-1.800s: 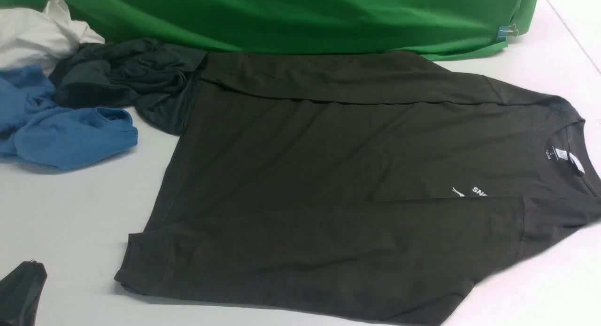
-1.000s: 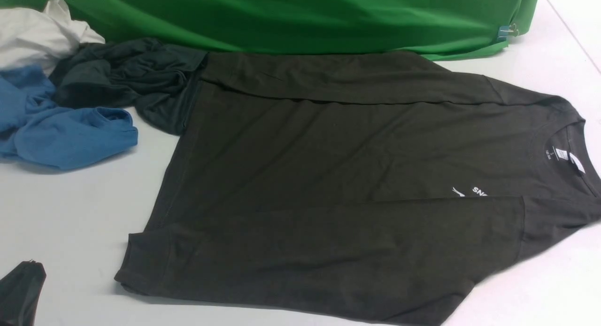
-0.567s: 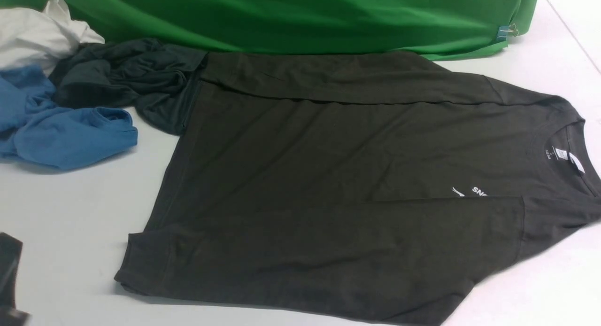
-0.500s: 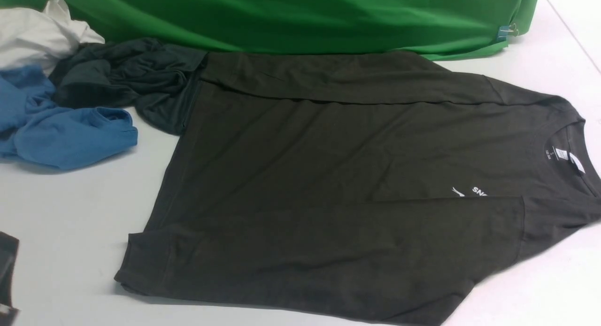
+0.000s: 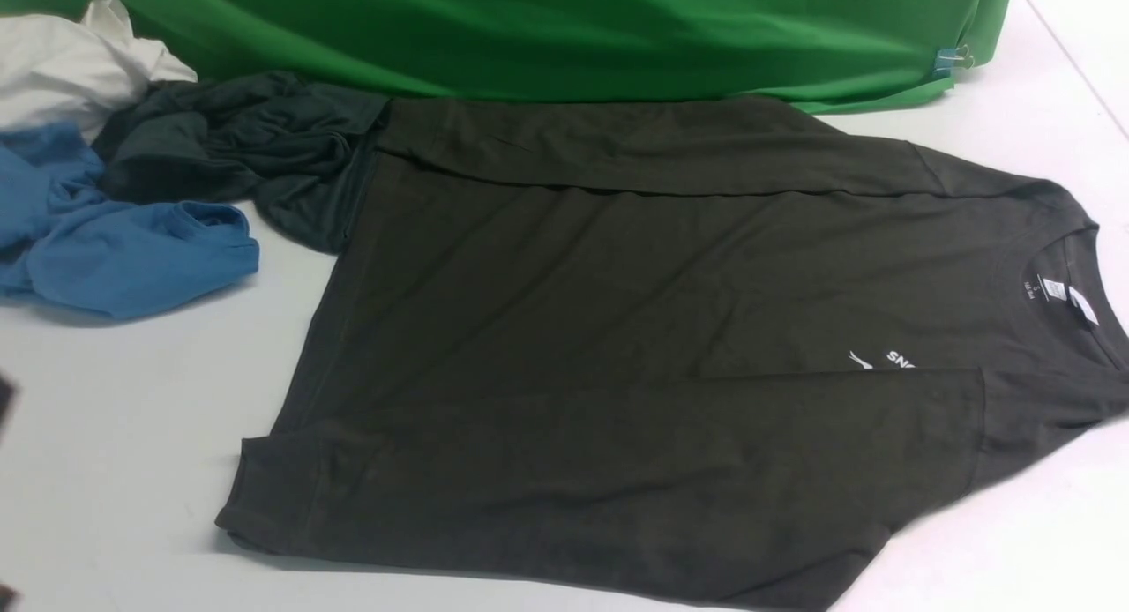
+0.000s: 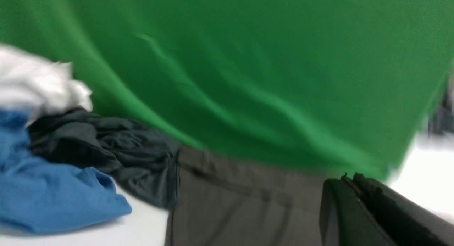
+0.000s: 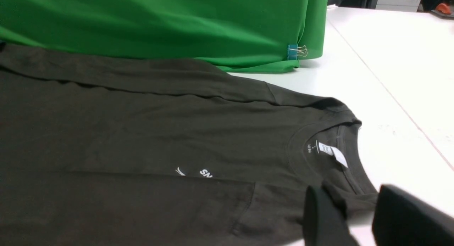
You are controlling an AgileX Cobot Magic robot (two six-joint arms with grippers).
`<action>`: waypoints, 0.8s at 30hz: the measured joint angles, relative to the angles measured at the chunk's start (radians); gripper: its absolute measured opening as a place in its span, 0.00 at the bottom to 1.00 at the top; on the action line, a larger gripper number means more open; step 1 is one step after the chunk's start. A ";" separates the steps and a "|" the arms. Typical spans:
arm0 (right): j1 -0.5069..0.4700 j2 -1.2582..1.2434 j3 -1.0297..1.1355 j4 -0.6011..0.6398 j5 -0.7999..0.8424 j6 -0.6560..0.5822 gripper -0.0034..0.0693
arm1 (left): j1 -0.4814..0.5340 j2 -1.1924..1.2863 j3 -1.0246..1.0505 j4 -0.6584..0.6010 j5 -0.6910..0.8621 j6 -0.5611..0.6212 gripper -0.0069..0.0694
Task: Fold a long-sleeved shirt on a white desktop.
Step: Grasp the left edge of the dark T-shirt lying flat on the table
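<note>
- Olive-charcoal shirt spread flat in the middle of the desktop, collar toward 3 o'clock, hem toward 9 o'clock. Far sleeve laid over the body along 12 o'clock, near sleeve along 6 o'clock.
- Left gripper: fingers pressed together, empty, barely showing at the 9 o'clock edge of the front view, well apart from the shirt. Wrist view blurred.
- Right gripper: fingers apart, clamped on nothing, hovering by the near shoulder at about 4 o'clock.
- Risk: dragging the teal garment along, given its contact with the hem corner at 10 o'clock; likely when lifting that corner for the next fold.
- Risk: pinching only the top layer at the shoulder, pulling the near sleeve back off and undoing that fold.
- Risk: sliding the whole shirt across the smooth desktop with a one-sided pull, leaving a crooked fold.
- Risk: a missed grab at the hem without first parting the left fingers.
- Writing: white chest logo, a small swoosh-like mark plus the letters "SN", the rest hidden under the near sleeve.
- White neck label and small print inside the collar: too small to read.
- No full brand name legible anywhere.
</note>
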 joint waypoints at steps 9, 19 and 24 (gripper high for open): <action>0.000 0.000 0.000 0.000 0.000 0.000 0.38 | -0.159 0.374 -0.193 0.151 0.320 0.130 0.12; 0.000 0.000 0.000 0.091 -0.267 0.225 0.38 | -0.270 0.674 -0.258 0.151 0.393 0.158 0.12; 0.008 -0.001 -0.002 0.101 -0.379 0.415 0.36 | -0.270 0.706 -0.263 0.149 0.456 0.164 0.12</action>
